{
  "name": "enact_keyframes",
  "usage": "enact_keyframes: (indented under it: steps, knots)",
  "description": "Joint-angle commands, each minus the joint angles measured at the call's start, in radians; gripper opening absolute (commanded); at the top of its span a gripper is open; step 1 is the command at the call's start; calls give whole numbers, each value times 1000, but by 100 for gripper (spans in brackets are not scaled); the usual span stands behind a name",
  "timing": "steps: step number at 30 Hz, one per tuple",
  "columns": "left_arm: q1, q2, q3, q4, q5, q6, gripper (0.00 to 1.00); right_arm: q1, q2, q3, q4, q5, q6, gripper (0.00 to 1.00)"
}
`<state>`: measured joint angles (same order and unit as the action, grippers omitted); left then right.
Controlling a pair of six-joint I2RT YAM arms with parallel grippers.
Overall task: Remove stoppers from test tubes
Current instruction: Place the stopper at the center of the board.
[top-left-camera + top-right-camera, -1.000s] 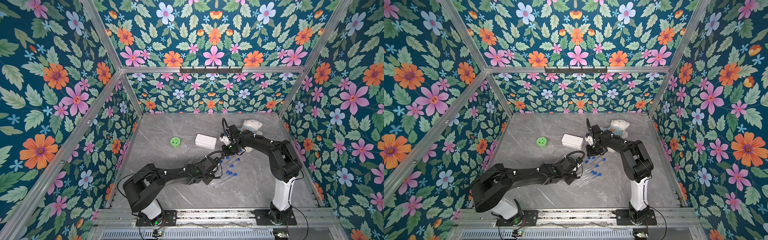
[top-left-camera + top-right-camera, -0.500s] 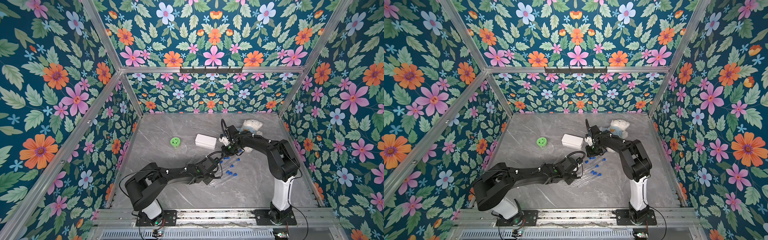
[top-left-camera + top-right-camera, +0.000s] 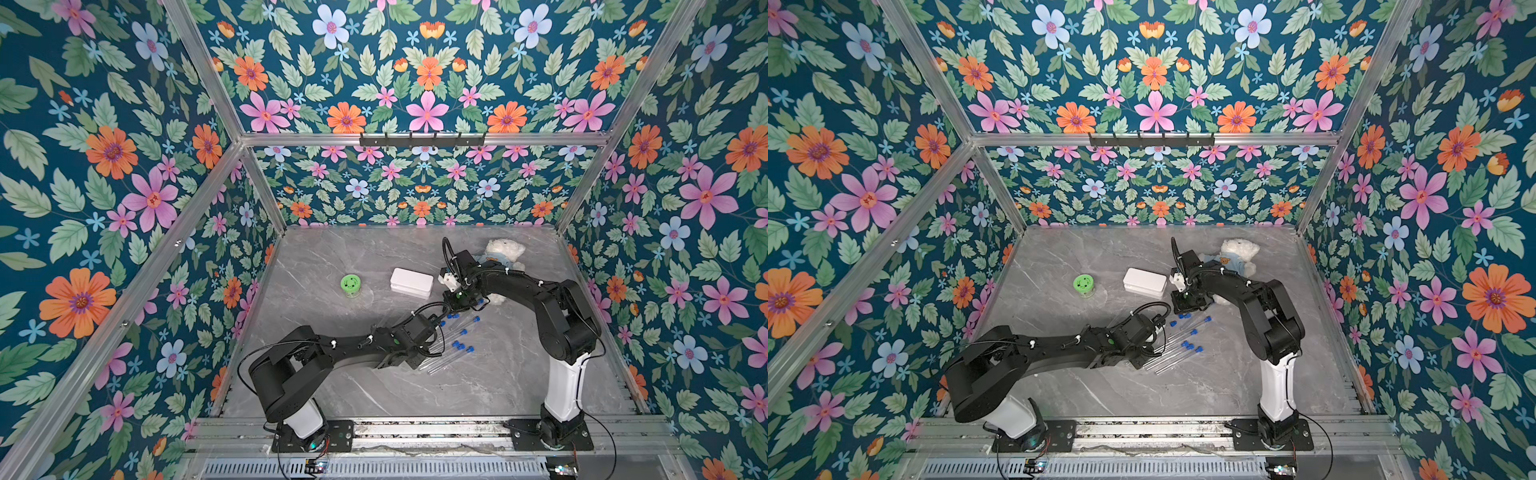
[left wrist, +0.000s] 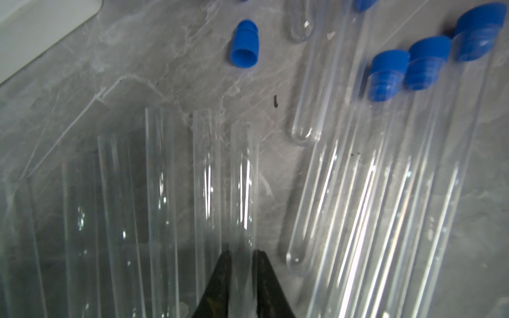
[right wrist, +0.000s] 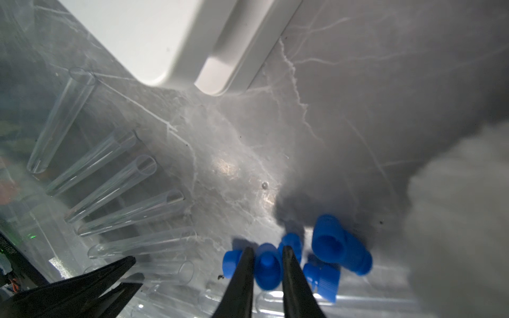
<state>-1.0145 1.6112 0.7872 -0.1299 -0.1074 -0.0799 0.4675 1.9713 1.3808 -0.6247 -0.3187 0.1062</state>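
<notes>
The left gripper (image 4: 241, 254) has its fingers almost together on a tube (image 4: 243, 176) that runs between the tips; this tube lies in a row of open tubes (image 4: 157, 192) on the table (image 4: 137, 68); capped tubes (image 4: 413, 192) lie just beside the row; the right gripper (image 5: 267, 247) hangs low over a heap of loose stoppers (image 5: 329, 242) near the bear (image 3: 505, 251); its fingers stand a narrow gap apart with one stopper (image 5: 267, 271) filling that gap; whether they pinch it I cannot tell; in both top views all the tubes lie mid-table, near the box (image 3: 411, 282); the green lid (image 3: 351, 284) sits apart
</notes>
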Motion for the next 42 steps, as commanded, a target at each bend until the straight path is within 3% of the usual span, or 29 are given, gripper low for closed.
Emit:
enact_keyframes:
  steps: [1,6,28,42]
  knots:
    - [-1,-3,6,-10,-6,-11,23,2,-9,1,-8,-5,-6,26]
    - [0,-8,6,-11,-6,-12,30,2,-15,-1,-4,-5,-3,31]
    - [0,-135,-29,-8,-16,2,31,-46,-157,-90,101,-48,52,35]
    - [-30,-156,-8,8,-2,26,35,-180,-341,-259,299,-140,173,67]
